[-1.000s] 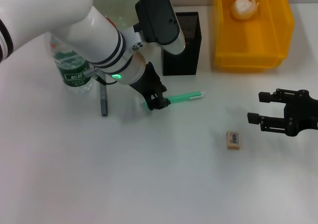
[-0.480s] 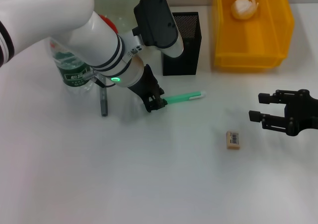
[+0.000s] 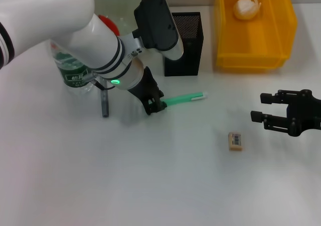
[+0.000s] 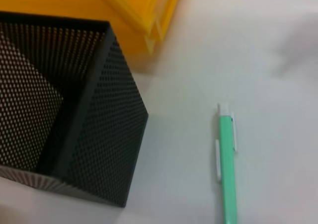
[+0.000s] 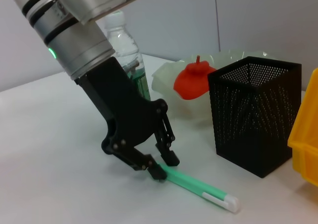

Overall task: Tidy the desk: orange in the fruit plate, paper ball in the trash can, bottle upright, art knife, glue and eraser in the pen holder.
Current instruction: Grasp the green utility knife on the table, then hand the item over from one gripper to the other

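My left gripper (image 3: 155,105) is low on the table, its fingers closing on the near end of the green art knife (image 3: 185,98), as the right wrist view shows (image 5: 165,167). The knife lies flat in front of the black mesh pen holder (image 3: 183,45). A grey glue stick (image 3: 104,104) lies by the upright bottle (image 3: 75,73). The beige eraser (image 3: 235,141) lies alone, left of my open, empty right gripper (image 3: 258,108). The orange (image 3: 105,21) sits in the fruit plate (image 3: 118,0). The paper ball (image 3: 247,8) is in the yellow trash can (image 3: 253,60).
My bulky left arm hangs over the bottle, glue and plate, hiding part of each. The pen holder and trash can stand side by side at the back. Bare white tabletop fills the front half.
My left gripper has shifted slightly left along the knife toward its end. The knife, eraser and right gripper have stayed where they were.
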`<state>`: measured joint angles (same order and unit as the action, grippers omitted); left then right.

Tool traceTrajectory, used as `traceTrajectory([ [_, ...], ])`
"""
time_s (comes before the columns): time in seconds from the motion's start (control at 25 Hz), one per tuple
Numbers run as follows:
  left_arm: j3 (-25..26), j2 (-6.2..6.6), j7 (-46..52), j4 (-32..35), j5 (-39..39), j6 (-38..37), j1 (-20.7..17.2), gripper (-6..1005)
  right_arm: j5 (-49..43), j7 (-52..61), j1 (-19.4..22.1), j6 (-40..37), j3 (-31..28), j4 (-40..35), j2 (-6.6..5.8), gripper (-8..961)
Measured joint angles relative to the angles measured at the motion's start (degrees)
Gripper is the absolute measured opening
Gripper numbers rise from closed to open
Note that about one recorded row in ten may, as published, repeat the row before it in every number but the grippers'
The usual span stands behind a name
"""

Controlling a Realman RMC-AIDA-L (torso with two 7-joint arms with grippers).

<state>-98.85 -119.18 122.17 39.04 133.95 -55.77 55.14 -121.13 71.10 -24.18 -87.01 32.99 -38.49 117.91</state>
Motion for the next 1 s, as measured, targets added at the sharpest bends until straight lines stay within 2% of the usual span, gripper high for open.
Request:
traceTrajectory([
  [0.4, -1.08, 0.00, 0.00, -0.04, -0.39, 0.15, -0.02, 100, 0.02, 0.04, 0.12, 0.00, -0.03, 0.00, 0.04, 590],
  [0.72, -0.24, 0.00, -0.06, 1.09, -1.24, -0.87, -0.54, 97, 0.20, 0.07, 0.23, -0.18, -0.03, 0.00, 0.02, 589],
  [0.88, 4.11, 0.29, -1.96, 7.83, -1.31, -7.57, -3.99, 97, 0.34, 1.15, 0.34, -0.89, -0.08, -0.04, -0.39, 589],
  [0.92, 6.76, 0.34, -3.41, 10.44, -1.32, -10.51, -5.54, 97, 0.34, 1.15, 0.34, -0.89, -0.08, -0.04, -0.39, 589],
  [1.0, 9.05, 0.37, -4.80, 12.14, -1.53, -12.94, -6.61, 97, 0.38, 1.77, 0.35, -1.79, -0.11, -0.20, -0.73, 590],
])
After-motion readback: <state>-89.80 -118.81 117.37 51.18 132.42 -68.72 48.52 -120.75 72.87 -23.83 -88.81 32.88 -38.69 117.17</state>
